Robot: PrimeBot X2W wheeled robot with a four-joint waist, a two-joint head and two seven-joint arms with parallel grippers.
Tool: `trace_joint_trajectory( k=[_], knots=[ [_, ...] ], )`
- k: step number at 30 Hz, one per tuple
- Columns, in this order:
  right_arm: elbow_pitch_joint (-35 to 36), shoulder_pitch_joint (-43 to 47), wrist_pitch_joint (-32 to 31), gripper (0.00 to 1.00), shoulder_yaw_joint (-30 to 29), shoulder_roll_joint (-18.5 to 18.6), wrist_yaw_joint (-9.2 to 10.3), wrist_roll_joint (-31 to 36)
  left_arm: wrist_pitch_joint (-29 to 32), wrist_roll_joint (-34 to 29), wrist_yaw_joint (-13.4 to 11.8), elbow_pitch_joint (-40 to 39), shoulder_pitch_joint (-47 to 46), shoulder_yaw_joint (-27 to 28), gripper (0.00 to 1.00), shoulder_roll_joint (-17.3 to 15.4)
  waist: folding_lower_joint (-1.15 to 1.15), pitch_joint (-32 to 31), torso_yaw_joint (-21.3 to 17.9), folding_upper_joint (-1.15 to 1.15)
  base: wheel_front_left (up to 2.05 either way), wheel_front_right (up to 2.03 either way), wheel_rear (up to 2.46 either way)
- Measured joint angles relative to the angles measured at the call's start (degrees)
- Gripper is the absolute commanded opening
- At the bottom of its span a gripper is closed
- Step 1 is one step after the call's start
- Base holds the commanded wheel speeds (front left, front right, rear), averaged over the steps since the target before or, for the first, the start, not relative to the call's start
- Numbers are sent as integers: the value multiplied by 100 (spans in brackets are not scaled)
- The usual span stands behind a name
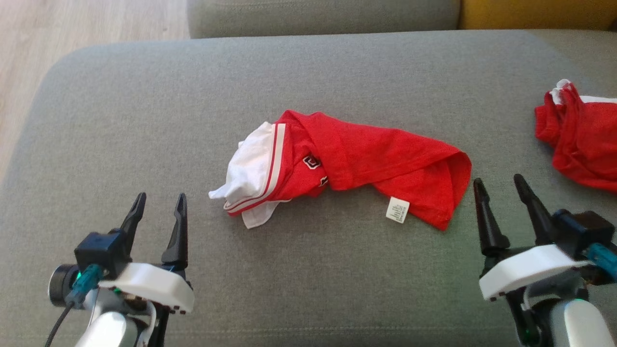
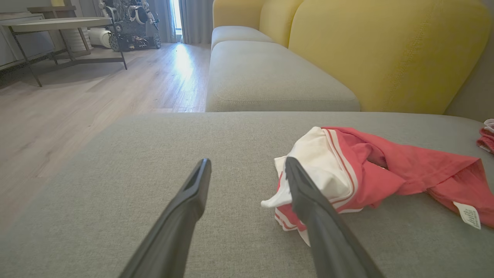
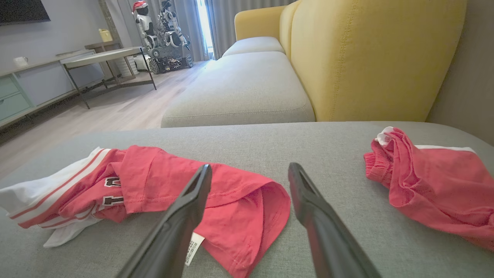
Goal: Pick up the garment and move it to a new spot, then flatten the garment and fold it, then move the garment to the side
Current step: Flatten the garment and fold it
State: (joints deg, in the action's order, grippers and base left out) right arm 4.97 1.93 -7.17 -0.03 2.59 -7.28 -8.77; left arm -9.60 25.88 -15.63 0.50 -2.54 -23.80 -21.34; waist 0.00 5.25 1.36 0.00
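Observation:
A red garment point(image 1: 366, 159) with a white striped end and a white care label lies crumpled at the middle of the grey cushion point(image 1: 144, 120). In the left wrist view the garment point(image 2: 386, 170) lies just right of the fingers; in the right wrist view the garment point(image 3: 162, 181) stretches left of and behind them. My left gripper point(image 1: 160, 198) stands open near the cushion's front left, short of the white end. My right gripper point(image 1: 500, 182) stands open just right of the garment's red end. Neither touches the cloth.
A second red garment point(image 1: 578, 140) lies bunched at the cushion's right edge. Beyond the cushion are more grey sofa seats point(image 2: 270, 77) with yellow backrests point(image 3: 366, 58). Wooden floor point(image 2: 77, 108) lies to the left, with a low table point(image 2: 58, 23) and another robot point(image 3: 162, 34) far off.

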Motion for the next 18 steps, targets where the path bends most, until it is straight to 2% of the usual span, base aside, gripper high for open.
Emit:
trace_joint_trajectory(
  k=[7,13,18],
  knots=[
    [-159,-101,-166,100,454,130,0,403,-9,-3,92,-14,-304,-155,100,45,0,247,182,0,0,0,0],
    [-781,-638,-253,100,1335,504,0,550,-112,-20,244,111,-700,-298,100,183,0,545,438,0,0,0,0],
    [-1328,-1081,-256,100,1949,637,0,636,-186,-52,323,291,-879,-341,100,266,0,777,622,0,0,0,0]
  ],
)
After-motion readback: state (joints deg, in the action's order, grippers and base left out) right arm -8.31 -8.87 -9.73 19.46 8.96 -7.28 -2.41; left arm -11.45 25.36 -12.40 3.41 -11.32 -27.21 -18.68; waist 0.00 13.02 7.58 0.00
